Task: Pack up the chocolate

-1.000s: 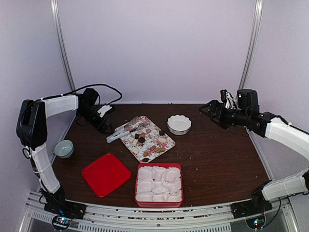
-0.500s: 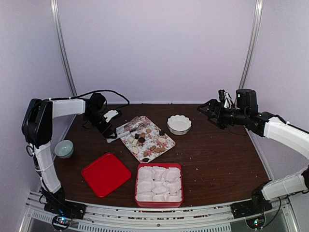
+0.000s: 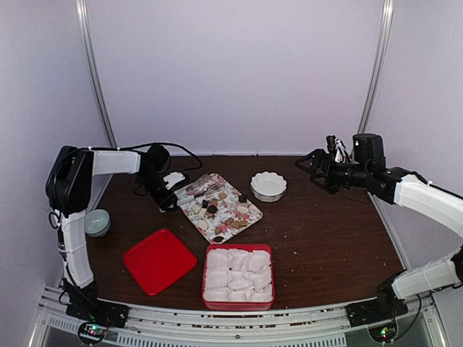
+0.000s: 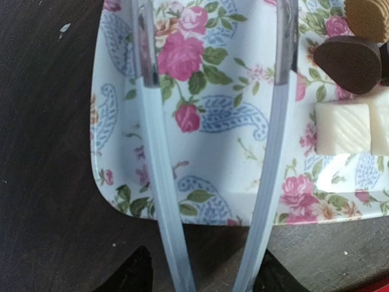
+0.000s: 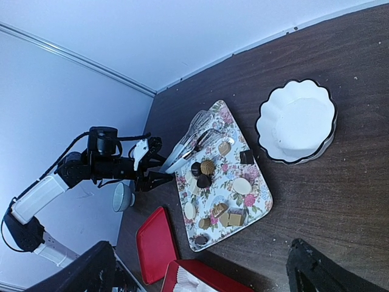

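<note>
The chocolate lies as several small dark, tan and pale pieces on a flowered tray; close up I see a dark piece and a white one. Clear plastic tongs rest across the tray's back-left corner. My left gripper is at the tongs' handle end. Its dark fingertips stand just outside the two tong arms, the left one with a small gap. My right gripper hangs open in the air at the back right, holding nothing; its view looks down on the chocolate.
A white scalloped bowl stands right of the tray. A red box filled with white paper cups sits at the front middle, with its red lid to the left. A small grey-blue bowl is at the left edge.
My left gripper has moved down to the tongs' handles and its jaws have narrowed around them. The right arm has barely shifted.
</note>
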You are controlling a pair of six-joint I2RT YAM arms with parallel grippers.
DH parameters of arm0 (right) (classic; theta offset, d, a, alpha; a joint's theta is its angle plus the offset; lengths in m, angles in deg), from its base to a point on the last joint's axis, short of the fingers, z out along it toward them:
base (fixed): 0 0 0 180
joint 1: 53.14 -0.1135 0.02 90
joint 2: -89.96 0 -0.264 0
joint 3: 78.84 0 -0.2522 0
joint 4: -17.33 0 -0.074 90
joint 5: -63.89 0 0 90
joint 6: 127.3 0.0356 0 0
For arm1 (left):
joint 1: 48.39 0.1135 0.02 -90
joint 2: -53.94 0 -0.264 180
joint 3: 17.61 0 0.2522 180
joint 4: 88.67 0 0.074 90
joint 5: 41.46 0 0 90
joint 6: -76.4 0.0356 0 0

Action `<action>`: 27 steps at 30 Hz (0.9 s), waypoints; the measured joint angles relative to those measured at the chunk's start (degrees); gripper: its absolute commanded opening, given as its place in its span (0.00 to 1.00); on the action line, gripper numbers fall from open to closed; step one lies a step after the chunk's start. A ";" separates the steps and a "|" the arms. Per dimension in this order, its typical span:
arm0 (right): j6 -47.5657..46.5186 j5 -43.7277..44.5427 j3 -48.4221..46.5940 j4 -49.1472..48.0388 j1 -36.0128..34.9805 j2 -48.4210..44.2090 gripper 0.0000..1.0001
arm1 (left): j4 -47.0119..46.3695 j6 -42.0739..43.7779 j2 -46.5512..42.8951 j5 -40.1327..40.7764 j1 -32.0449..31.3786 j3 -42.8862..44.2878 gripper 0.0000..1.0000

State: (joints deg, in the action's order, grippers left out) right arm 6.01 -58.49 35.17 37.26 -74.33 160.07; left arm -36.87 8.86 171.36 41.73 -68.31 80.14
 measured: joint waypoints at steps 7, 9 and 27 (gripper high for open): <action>-0.02 -0.83 0.00 0.00 0.50 0.20 1.00 | 0.57 0.35 0.87 1.68 -1.25 0.15 0.44; -0.04 -1.11 0.00 0.02 0.57 0.37 1.00 | 0.92 0.52 0.87 1.84 -1.22 0.17 0.39; -1.49 -2.75 -0.02 0.44 1.31 0.68 1.00 | 2.89 -0.22 -2.86 1.31 -1.18 0.31 0.15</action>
State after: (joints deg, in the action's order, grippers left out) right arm 4.53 -61.24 35.15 37.70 -73.02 160.75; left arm -33.98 8.64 168.50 43.05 -69.49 80.44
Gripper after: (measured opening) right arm 0.997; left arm 0.285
